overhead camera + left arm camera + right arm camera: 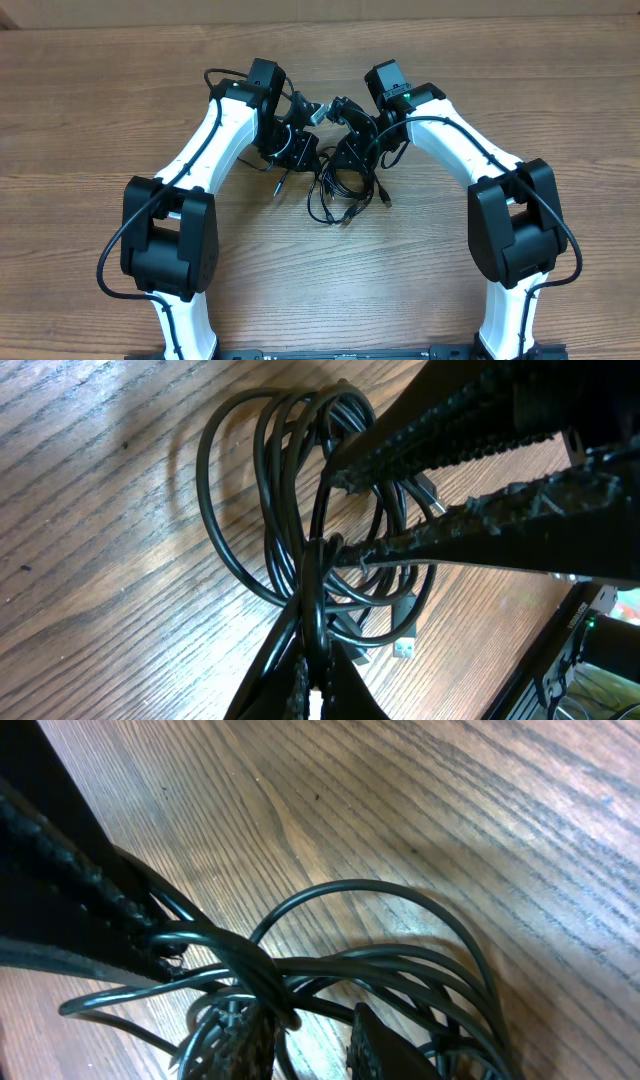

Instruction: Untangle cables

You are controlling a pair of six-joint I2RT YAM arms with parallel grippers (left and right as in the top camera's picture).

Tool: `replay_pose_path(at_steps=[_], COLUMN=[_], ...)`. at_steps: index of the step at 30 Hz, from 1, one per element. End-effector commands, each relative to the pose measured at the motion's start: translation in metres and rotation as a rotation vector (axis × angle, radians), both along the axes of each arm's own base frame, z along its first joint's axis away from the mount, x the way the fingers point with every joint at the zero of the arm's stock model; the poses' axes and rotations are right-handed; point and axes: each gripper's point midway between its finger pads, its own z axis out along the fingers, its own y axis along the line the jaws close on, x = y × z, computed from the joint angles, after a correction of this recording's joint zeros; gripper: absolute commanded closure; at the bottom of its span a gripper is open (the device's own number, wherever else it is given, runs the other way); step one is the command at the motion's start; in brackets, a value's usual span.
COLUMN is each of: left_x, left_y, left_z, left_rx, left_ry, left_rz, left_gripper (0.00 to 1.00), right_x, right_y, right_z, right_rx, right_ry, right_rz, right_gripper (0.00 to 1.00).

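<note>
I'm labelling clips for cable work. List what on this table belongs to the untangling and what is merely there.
Belongs to the job:
- tangled thin black cables
- their small plugs

Merely there:
- wooden table
- thicker black cables fixed to the robot arms

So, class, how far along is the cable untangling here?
Done: nothing yet, the cables form one tangled bundle. In hand: the left gripper is shut with several strands around it; the right gripper stands open around others. To do: pulling every cord free.
</note>
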Motion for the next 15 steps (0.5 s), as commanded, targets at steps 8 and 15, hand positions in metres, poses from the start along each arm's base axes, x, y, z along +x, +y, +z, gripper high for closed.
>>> replay_pose_path(at_steps=[8, 15], left_x=[-0.003, -0.005], left_y=[-0.008, -0.012], left_z=[0.006, 0.009], left_rx=[-0.049, -0.076], left_ry=[-0.016, -0.017], left_rz=[-0.042, -0.057], left_gripper=[0.96, 0.96], right_x=[-0.003, -0.006], right_y=[0.018, 0.025], right_z=[0.029, 0.035], right_rx=[0.089, 0.143], right_ry=[-0.091, -0.078], right_rz=[0.110, 0.125], right_gripper=[0.77, 0.80])
